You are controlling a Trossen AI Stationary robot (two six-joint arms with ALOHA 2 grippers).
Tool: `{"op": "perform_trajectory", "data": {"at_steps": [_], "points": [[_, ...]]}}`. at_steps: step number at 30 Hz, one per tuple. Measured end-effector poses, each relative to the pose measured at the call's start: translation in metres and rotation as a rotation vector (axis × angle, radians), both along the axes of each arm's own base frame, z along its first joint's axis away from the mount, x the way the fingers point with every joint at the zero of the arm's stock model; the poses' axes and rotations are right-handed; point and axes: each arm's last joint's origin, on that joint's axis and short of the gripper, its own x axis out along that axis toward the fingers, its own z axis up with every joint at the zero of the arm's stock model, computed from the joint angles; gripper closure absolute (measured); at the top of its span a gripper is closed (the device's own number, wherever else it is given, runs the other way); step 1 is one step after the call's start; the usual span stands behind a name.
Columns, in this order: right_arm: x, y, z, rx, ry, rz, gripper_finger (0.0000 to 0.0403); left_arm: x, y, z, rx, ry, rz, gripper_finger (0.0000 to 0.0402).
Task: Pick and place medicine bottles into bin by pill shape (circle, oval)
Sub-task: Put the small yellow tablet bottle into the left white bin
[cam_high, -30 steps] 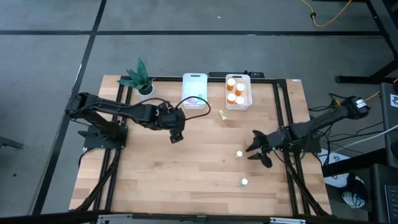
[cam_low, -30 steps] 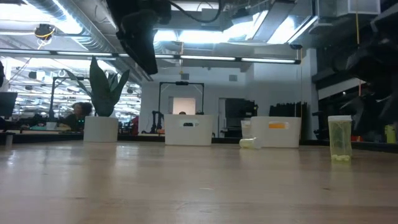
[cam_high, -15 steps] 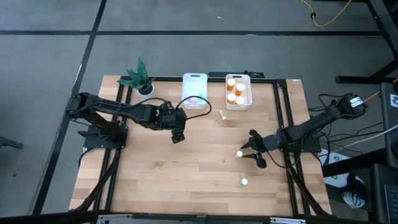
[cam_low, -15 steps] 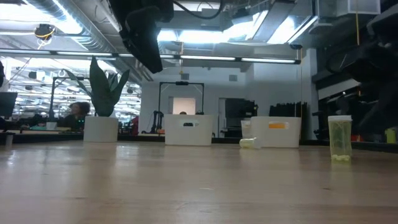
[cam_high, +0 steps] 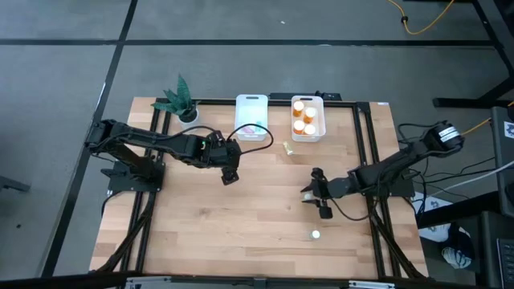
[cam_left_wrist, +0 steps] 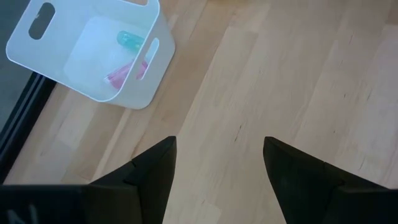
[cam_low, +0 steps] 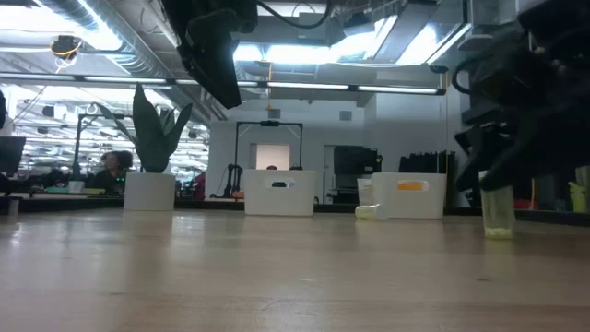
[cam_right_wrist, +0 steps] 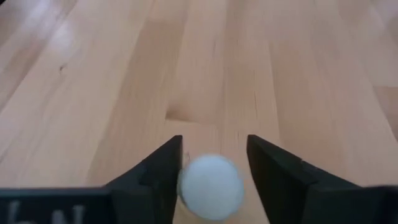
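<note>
The wooden table (cam_high: 209, 217) is carrying a potted plant (cam_high: 178, 99) at eleven o'clock, two white bins (cam_high: 251, 117) at twelve, and two pale bottles (cam_high: 316, 235) toward four.

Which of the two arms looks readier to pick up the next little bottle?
The right one. Its gripper already straddles a small pale bottle, fingers open on either side. The left gripper hangs open near the left white bin, with no bottle close.

The table (cam_high: 241, 217) is pale wood planks with a smooth matt finish. Both bins (cam_high: 251, 112) look like white, slightly glossy plastic; the gripper fingers (cam_right_wrist: 280, 180) are matt black.
</note>
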Motion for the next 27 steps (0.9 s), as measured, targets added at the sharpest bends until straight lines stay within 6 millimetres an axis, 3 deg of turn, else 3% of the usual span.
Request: {"op": "perform_trajectory", "data": {"at_steps": [6,15,20,24,27], "points": [[0.010,-0.001,0.011,-0.014,0.016,-0.016,0.0303,0.000,0.000,0.000,0.004,0.005,-0.008,0.0168],[0.043,-0.021,0.062,-0.217,-0.102,-0.020,0.0304,0.000,0.000,0.000,0.015,0.014,-0.028,0.0168],[0.069,-0.066,0.112,-0.425,-0.221,-0.236,0.0305,0.000,-0.004,0.000,0.017,0.009,-0.038,0.0168],[0.080,-0.117,0.146,-0.318,-0.345,-0.381,0.0305,0.000,-0.009,0.000,0.044,0.007,-0.043,0.0168],[0.091,-0.154,0.149,-0.231,-0.381,-0.468,0.0305,0.000,-0.011,0.001,0.065,0.004,-0.043,0.0168]]}}
